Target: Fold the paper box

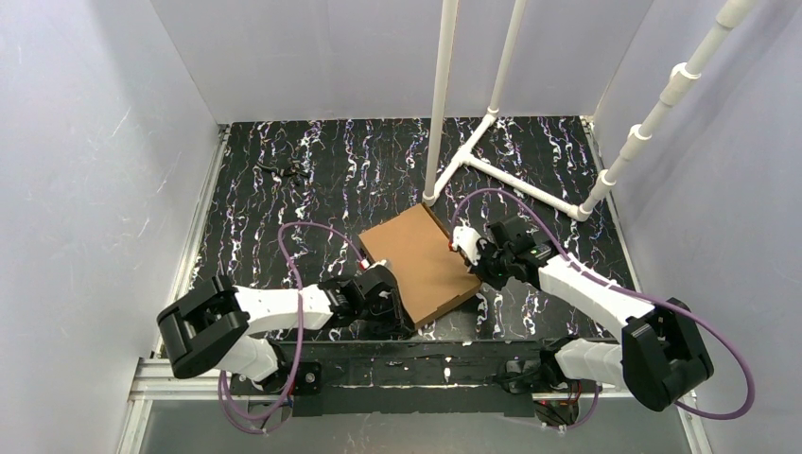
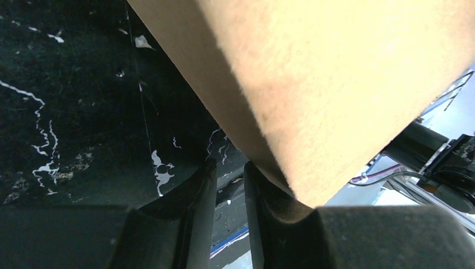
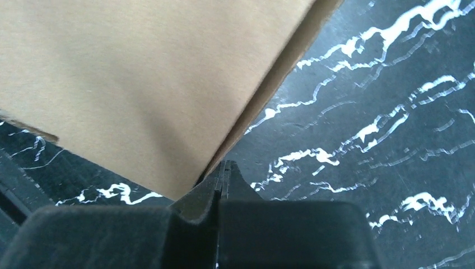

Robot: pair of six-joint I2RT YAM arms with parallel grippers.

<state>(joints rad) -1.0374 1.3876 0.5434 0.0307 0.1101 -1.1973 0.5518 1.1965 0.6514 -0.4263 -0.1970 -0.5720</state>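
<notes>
Mid-counter (image 1: 284, 189), the paper box (image 1: 421, 260) lies skewed between both arms. Left end effector (image 2: 230, 168): fingers narrowly parted, nothing between them, box corner against one finger. Right end effector (image 3: 221, 168): fingers pressed together at the box edge, possibly pinching it.

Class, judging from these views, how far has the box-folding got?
Done: the paper box already looks like a closed, shallow box. In hand: the left gripper, slightly open, and the right gripper, shut, sit at its opposite edges. Remaining: tab tucking cannot be judged.
</notes>
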